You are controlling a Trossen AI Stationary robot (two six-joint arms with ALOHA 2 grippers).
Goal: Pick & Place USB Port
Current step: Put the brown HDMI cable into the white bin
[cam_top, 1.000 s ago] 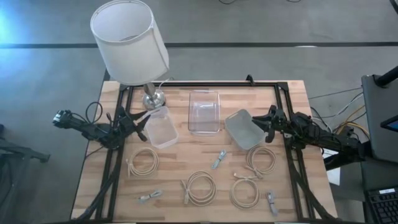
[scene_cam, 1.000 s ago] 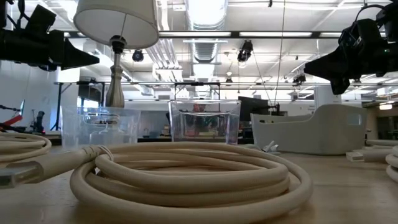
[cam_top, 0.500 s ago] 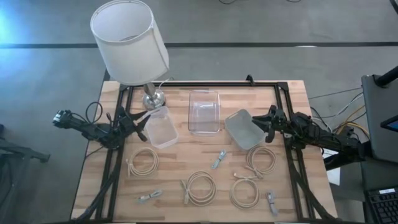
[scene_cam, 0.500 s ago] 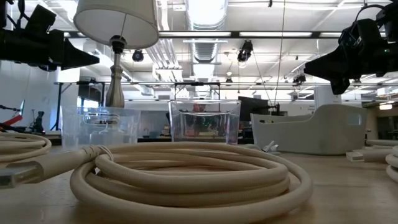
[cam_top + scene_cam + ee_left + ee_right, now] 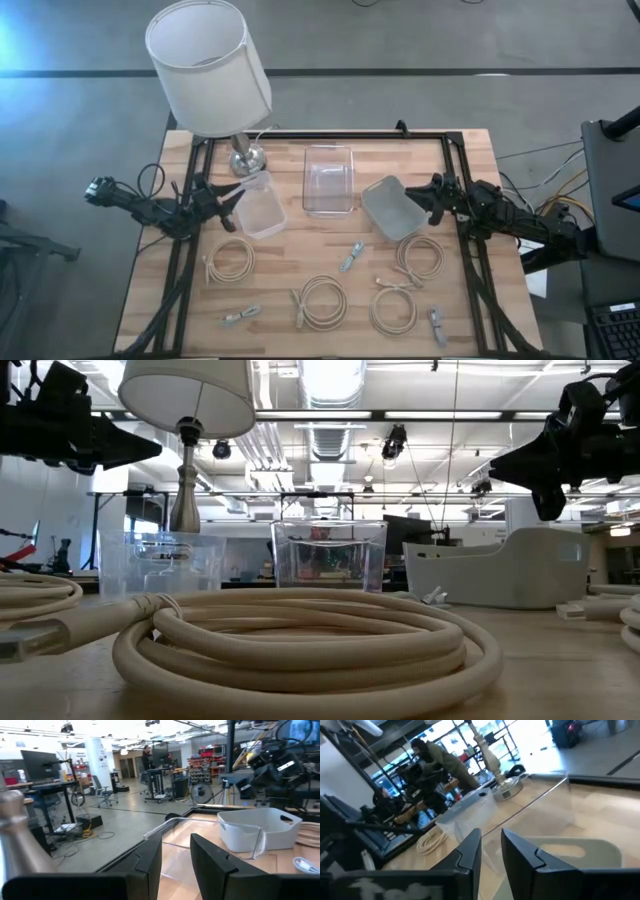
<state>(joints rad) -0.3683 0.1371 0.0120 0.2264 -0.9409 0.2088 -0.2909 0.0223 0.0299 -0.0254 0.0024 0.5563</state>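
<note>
Opening stage, nothing picked yet. Left gripper (image 5: 232, 199) hovering at 9 o'clock over the small clear tub (image 5: 259, 210), jaws slightly parted, empty. Right gripper (image 5: 424, 197) hovering at 3 o'clock beside the grey bin (image 5: 392, 209), jaws narrowly released, empty. USB connector (image 5: 350, 257) lying on the bench (image 5: 470, 150) near 6 o'clock, among coiled cables (image 5: 322, 301). Next, probably: descending and closing on the connector.

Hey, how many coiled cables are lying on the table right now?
4. One coiled cable lies front left, one front centre, one right of that, and one near the grey bin. None seem hidden.
</note>
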